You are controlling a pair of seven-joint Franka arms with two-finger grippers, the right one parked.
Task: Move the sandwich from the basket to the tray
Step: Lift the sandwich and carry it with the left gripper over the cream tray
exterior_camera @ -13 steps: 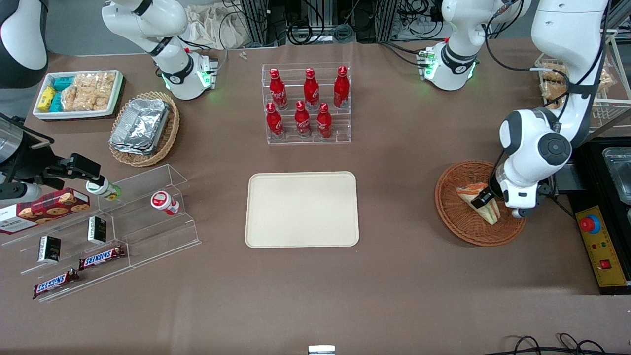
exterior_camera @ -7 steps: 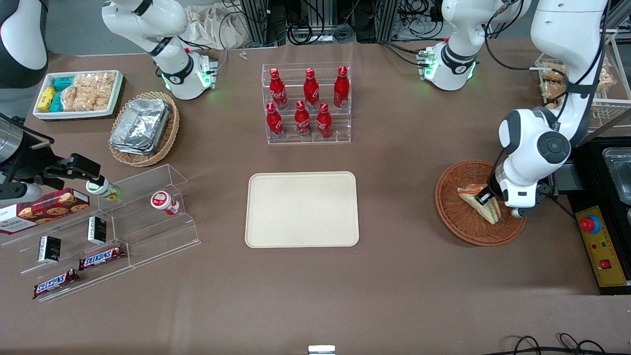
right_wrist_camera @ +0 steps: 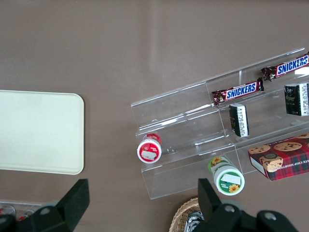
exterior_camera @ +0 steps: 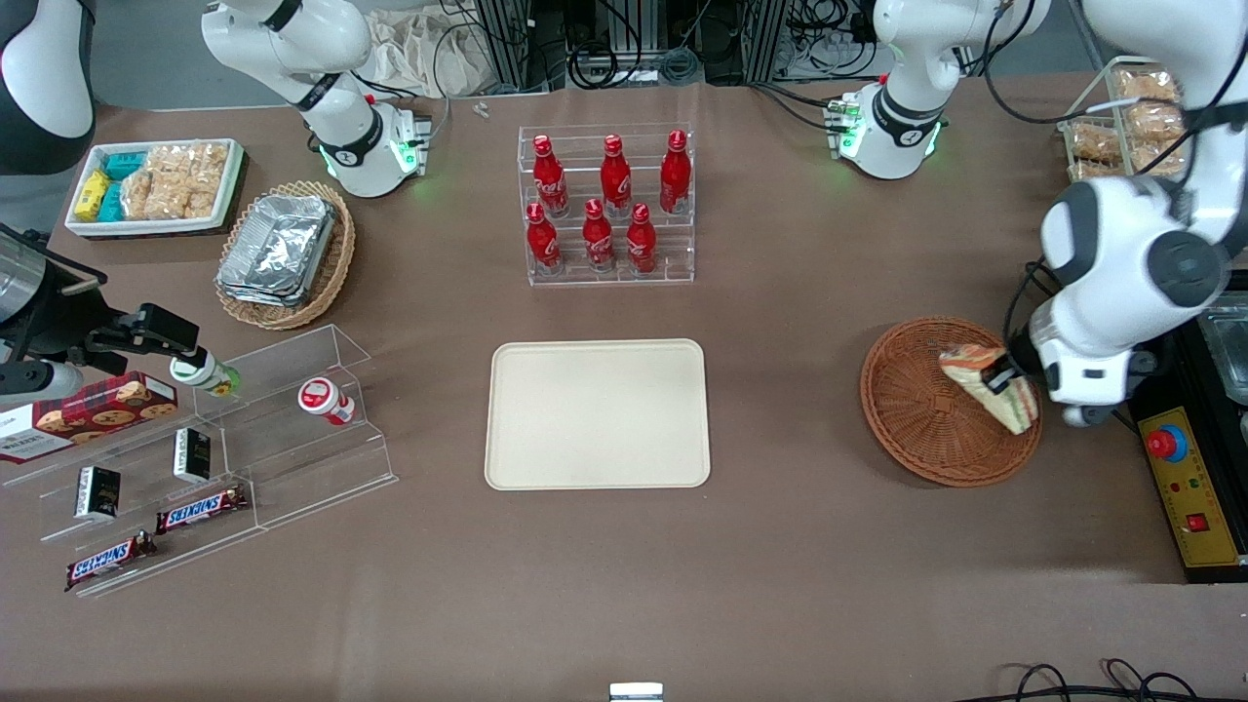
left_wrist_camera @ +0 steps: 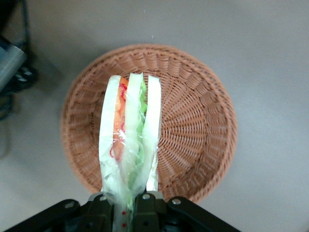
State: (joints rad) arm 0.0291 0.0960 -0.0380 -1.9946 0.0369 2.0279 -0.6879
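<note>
**Gripper clamped on wrapped sandwich above basket**

Gripper [exterior_camera: 1004, 382] fingers are closed on one end of the clear-wrapped triangular sandwich [left_wrist_camera: 129, 140] (pale bread, green and orange filling), held above the round reddish-brown wicker basket [exterior_camera: 912, 429]. The flat cream rectangular tray [exterior_camera: 597, 413] lies well apart, mid-counter.

The sandwich [exterior_camera: 985, 386] is a clear-wrapped triangular wedge, pale bread with orange-red and green filling, pinched at one end in the left arm's hand [exterior_camera: 1000, 380] and hanging above the basket [exterior_camera: 916, 429]. That basket is round, shallow, reddish-brown wicker, with nothing in it, toward the working arm's end of the counter. The tray [exterior_camera: 597, 413], cream-beige with rounded corners, lies flat mid-counter, well apart from it.
</note>
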